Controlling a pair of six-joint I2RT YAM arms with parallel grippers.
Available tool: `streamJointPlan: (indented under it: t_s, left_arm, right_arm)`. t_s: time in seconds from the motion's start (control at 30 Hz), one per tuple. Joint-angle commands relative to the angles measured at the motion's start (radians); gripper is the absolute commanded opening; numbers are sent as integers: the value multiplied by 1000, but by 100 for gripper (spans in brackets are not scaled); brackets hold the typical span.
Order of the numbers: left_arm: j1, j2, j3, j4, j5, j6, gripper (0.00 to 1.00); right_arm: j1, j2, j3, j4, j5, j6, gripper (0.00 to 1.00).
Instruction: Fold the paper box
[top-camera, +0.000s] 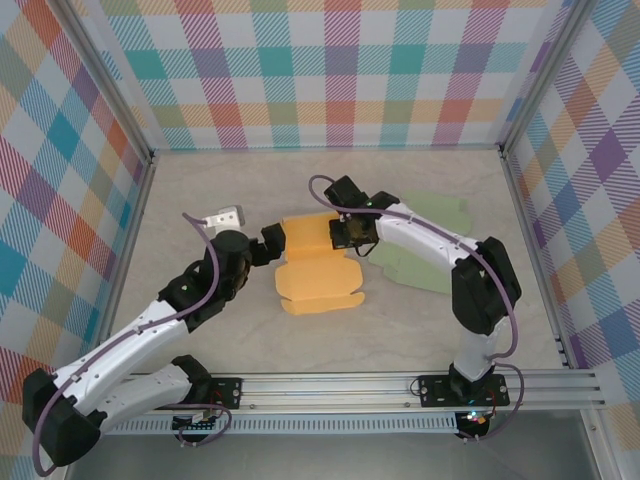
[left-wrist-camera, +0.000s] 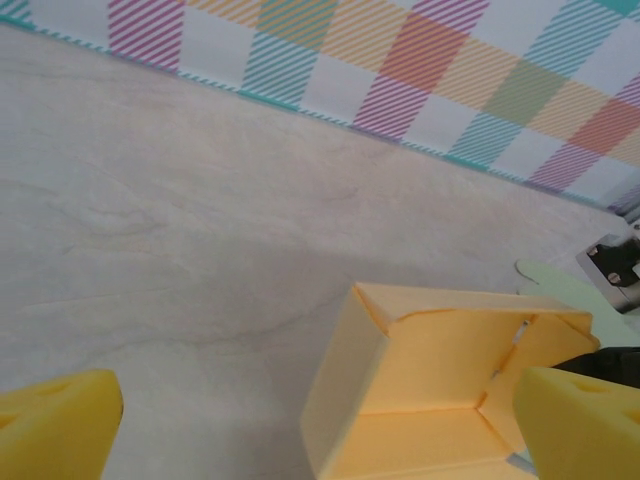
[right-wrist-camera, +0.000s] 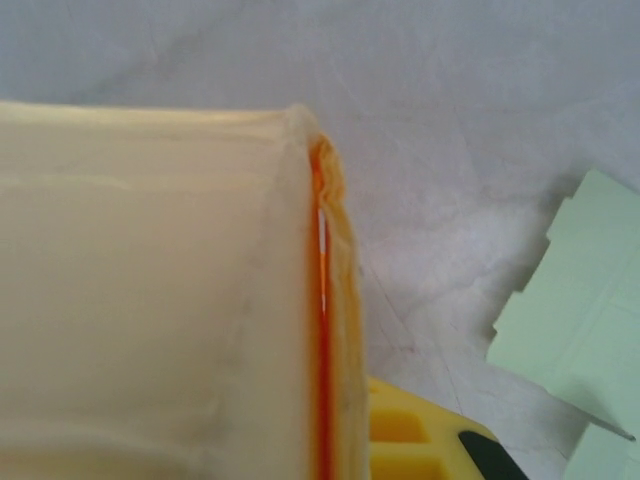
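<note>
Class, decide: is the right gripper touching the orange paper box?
Touching. Right wrist view: the right gripper has its yellow finger pressed against the orange paper box wall.

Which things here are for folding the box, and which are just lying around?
For the job:
- the half-folded orange paper box
- the right claw, pinching its wall
- the open left claw, beside it

Just lying about:
- the flat pale green paper cut-out

Flat green paper sheet (top-camera: 440, 212) on table (top-camera: 200, 190)
</note>
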Motion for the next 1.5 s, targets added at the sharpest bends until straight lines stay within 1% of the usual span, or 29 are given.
streamJointPlan:
  t_s: [0.0, 0.13, 0.23, 0.3, 0.43, 0.6, 0.63, 0.93, 1.03, 1.13, 1.27, 1.47]
  left_arm:
    - [13, -9, 12, -115, -56, -11, 100]
    - [26, 0, 0, -110, -55, -20, 100]
    - [40, 0, -19, -85, -9, -31, 100]
    - [47, 0, -30, -77, 2, -36, 100]
    - [67, -9, -46, -76, 8, -41, 100]
    - [91, -8, -69, -65, 26, -52, 100]
    - [95, -2, -69, -32, 32, -52, 100]
    - [117, 20, -75, -12, 58, -55, 100]
    - [123, 24, -77, -5, 65, -56, 100]
    - [126, 24, -85, 0, 75, -59, 100]
    - [129, 18, -94, 2, 76, -69, 100]
    - [134, 12, -94, 5, 76, -64, 100]
  right_arm:
    - [-14, 64, 83, -209, -88, -120, 0]
    - [-25, 186, 190, -323, -80, -189, 0]
    - [-30, 278, 284, -394, -91, -228, 0]
    - [-30, 329, 344, -435, -91, -246, 0]
    - [-33, 414, 443, -497, -60, -270, 0]
    - [-34, 547, 600, -567, 27, -276, 9]
    - [-34, 575, 635, -581, 47, -276, 10]
    - [-34, 739, 856, -658, 101, -313, 10]
    - [-34, 774, 893, -656, 116, -323, 10]
    - [-34, 805, 927, -649, 99, -331, 12]
    - [-34, 827, 952, -630, 112, -339, 10]
    - [-33, 839, 904, -577, 172, -327, 3]
